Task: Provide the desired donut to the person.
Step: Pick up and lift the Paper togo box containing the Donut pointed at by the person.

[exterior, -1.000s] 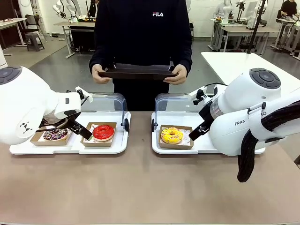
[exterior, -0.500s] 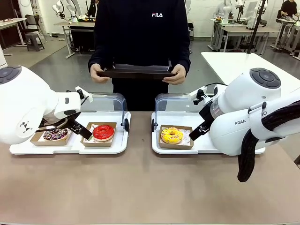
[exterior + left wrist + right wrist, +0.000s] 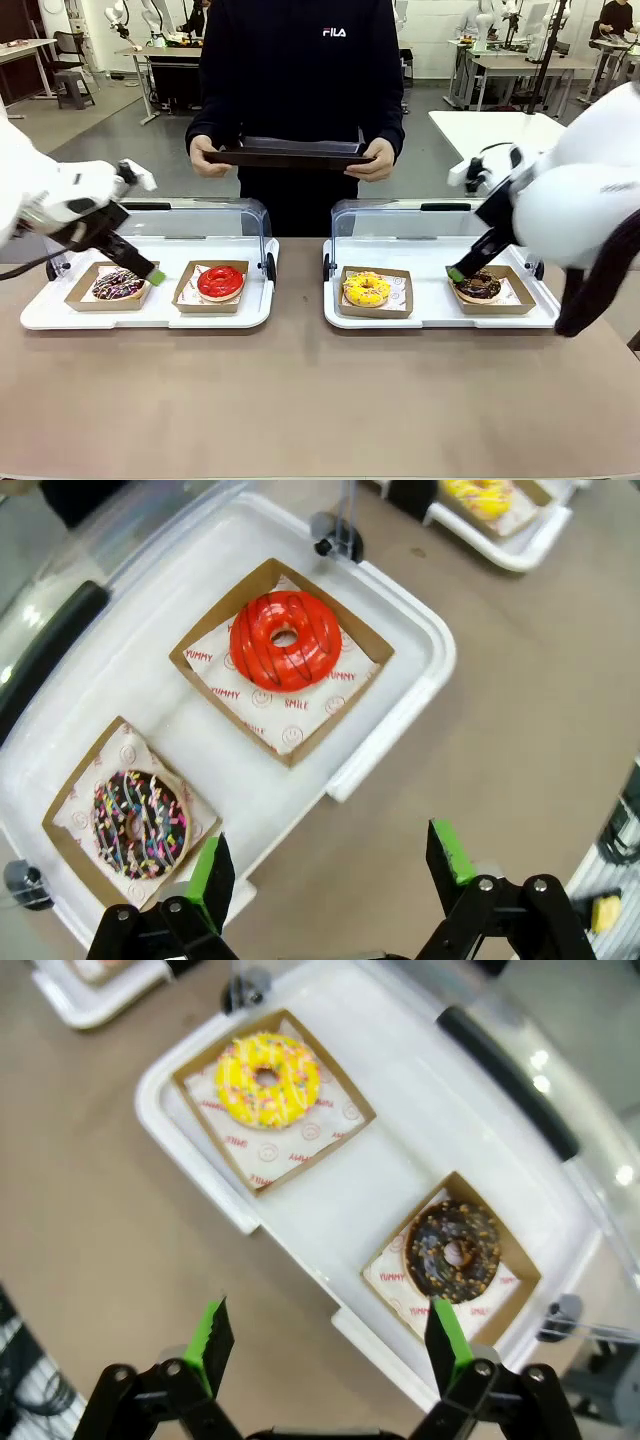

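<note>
Change: arms (image 3: pixel 590 190) raised a little, still over trays (image 3: pixel 250 312) | jaws wide, empty | person (image 3: pixel 300 70) waits, worktop's (image 3: pixel 300 400) far edge | donuts (image 3: pixel 220 282) seemingly untouched

Four donuts (image 3: pixel 220 281), four cardboard boxes (image 3: pixel 184 301), two white trays (image 3: pixel 150 318), one person (image 3: pixel 300 80).

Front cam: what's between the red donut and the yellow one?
Front view: between red donut and yellow donut lie the left tray's rim, a bare strip of table, then the right tray's rim. No other donut.
</note>
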You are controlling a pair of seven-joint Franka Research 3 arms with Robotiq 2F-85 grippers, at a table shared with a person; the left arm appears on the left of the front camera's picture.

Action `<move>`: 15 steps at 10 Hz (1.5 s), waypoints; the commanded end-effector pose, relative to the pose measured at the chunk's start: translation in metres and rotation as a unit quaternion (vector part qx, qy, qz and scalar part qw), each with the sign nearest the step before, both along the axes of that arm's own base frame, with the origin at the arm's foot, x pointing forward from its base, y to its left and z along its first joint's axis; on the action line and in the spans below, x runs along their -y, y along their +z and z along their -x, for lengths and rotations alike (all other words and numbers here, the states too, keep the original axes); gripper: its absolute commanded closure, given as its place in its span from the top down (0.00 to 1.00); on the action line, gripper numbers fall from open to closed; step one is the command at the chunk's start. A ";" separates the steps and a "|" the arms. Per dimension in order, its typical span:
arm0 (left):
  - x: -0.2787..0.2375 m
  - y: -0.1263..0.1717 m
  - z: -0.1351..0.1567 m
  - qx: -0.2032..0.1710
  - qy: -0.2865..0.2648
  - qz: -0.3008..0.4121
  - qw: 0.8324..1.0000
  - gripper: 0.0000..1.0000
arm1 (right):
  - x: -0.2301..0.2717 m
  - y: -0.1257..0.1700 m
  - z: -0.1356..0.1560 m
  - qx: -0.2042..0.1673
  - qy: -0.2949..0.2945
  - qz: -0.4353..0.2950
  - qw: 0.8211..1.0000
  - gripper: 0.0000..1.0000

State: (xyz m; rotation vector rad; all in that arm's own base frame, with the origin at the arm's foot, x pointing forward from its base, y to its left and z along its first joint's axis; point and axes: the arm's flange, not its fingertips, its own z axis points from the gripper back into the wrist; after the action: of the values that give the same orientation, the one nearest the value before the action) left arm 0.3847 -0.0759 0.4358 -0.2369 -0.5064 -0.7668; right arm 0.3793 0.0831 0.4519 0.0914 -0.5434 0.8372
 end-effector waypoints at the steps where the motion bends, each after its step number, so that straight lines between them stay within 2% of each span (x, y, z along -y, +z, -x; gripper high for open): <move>1: -0.056 -0.004 0.050 0.002 -0.038 0.011 0.999 1.00 | 0.046 0.001 0.032 0.014 0.056 -0.050 0.997 1.00; 3: -0.076 0.003 0.066 0.017 -0.092 0.057 0.994 1.00 | 0.065 0.011 0.037 0.053 0.090 -0.090 0.990 1.00; 4: -0.090 0.005 0.068 0.032 -0.092 0.067 0.993 1.00 | 0.074 0.016 0.033 0.068 0.112 -0.104 0.986 1.00; 6: -0.104 0.006 0.080 0.047 -0.093 0.090 0.990 1.00 | 0.088 0.025 0.025 0.066 0.127 -0.147 0.979 1.00; 8: -0.116 0.008 0.089 0.058 -0.086 0.105 0.989 1.00 | 0.100 0.035 0.024 0.061 0.141 -0.160 0.975 1.00; 12: -0.128 0.014 0.095 0.085 -0.096 0.131 0.983 1.00 | 0.113 0.037 0.028 0.100 0.160 -0.204 0.961 1.00; 15: -0.128 0.016 0.097 0.101 -0.101 0.140 0.980 1.00 | 0.112 0.037 0.032 0.112 0.162 -0.198 0.960 1.00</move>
State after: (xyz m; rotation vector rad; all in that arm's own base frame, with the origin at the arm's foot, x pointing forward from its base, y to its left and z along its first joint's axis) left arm 0.3279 0.0708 0.4865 -0.4700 -0.7566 -0.9112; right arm 0.3477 -0.0307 0.4932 0.4594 -0.9139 1.0362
